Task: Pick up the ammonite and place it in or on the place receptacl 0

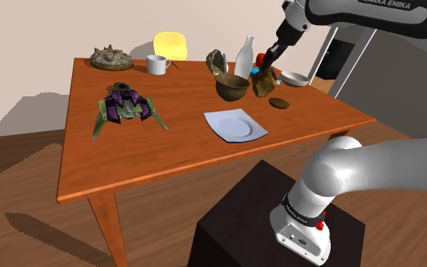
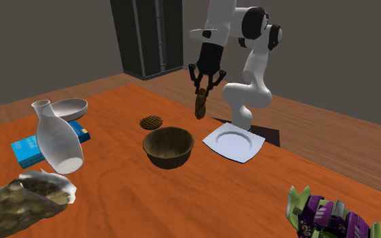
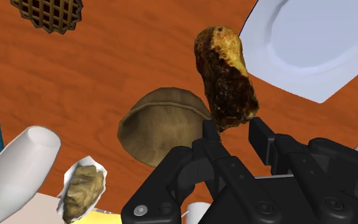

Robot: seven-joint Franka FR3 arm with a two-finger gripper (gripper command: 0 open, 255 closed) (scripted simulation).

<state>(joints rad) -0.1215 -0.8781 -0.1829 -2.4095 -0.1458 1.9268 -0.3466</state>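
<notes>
**Hand (image 2: 202,88) clasps ammonite (image 2: 199,105) over the table (image 1: 128,155)**

The black fingers (image 3: 210,137) are closed on one end of the brown, lumpy ammonite, which juts out past their tips. In the second exterior view it hangs from the hand above the orange-brown table, between the brown bowl (image 2: 168,147) and the white square plate (image 2: 235,143). The wrist view shows the bowl and the plate's corner below it, one to each side. A small waffle-patterned disc (image 2: 151,123) lies on the table near the bowl. A white bottle (image 2: 57,138) stands further off, beside a blue book (image 2: 30,149).
</notes>
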